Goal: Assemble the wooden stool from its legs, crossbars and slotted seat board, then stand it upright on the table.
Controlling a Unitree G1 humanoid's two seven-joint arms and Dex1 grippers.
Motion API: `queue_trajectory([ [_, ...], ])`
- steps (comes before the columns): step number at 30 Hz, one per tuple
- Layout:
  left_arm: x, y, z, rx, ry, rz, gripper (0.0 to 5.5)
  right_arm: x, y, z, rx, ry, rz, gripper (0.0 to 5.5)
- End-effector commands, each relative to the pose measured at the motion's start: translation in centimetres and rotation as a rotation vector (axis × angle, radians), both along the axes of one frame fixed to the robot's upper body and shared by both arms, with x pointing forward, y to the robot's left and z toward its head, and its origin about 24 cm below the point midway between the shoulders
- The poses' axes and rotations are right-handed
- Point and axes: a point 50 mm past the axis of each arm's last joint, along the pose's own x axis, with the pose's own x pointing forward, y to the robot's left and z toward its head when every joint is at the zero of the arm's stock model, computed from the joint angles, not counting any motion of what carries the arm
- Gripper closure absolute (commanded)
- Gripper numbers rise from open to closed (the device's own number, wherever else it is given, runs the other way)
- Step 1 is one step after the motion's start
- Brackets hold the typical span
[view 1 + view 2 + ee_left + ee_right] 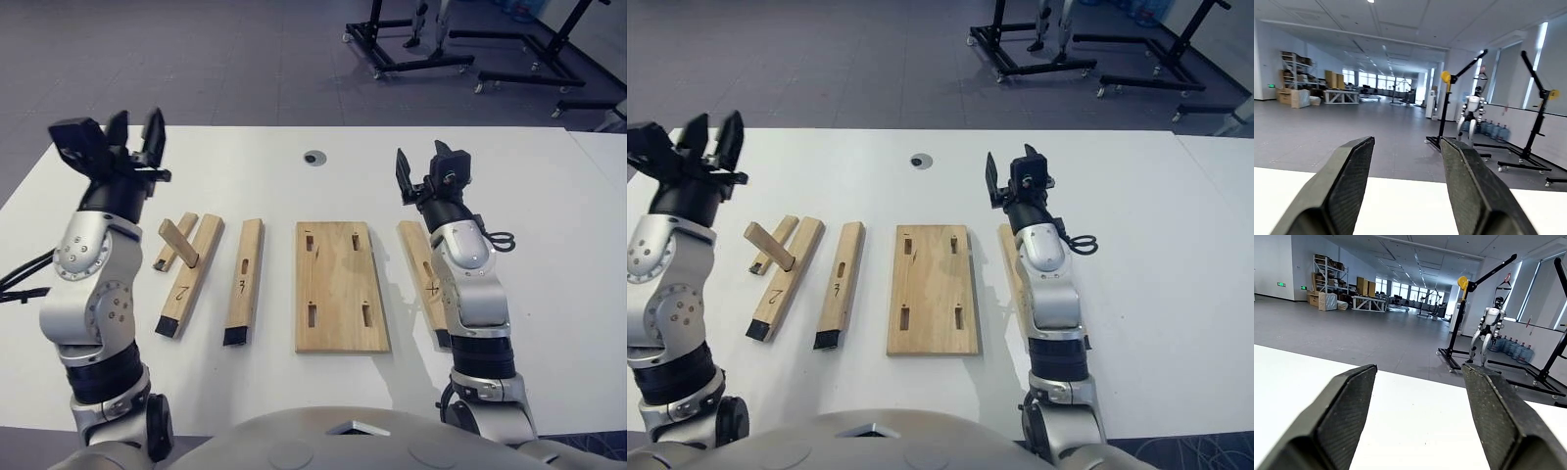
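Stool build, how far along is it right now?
Barely started. Done: at most one crossbar sticking up from the leftmost leg, perhaps slotted. In hand: nothing; the left gripper and right gripper are open and empty. Left: the seat board lies flat with empty slots, other legs loose beside it.

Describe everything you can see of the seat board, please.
The seat board is a flat rectangle of pale, bare wood. Four small slots are cut through it, one near each corner. It lies flat on the white table, its long sides running away from the robot. It rests between the leg on its left and the leg on its right, with a gap on each side. Only the table touches it.
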Motion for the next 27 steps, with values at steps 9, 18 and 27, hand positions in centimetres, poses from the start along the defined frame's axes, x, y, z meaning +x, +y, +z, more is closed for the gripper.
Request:
queue_trajectory([
  [9,-4.4,5.4,-10.0,0.301,0.481,0.052,3.06,-1.1,-0.1,-0.7,0.006,0.034,-0.024,2.31],
  [18,-7.8,3.0,-13.3,0.277,0.621,-0.142,1.61,-1.9,0.3,-1.1,0.008,0.058,-0.018,2.31],
  [27,-7.9,0.2,-12.9,0.243,0.725,-0.282,1.61,-1.9,0.6,-0.9,-0.001,0.058,-0.001,2.31],
])
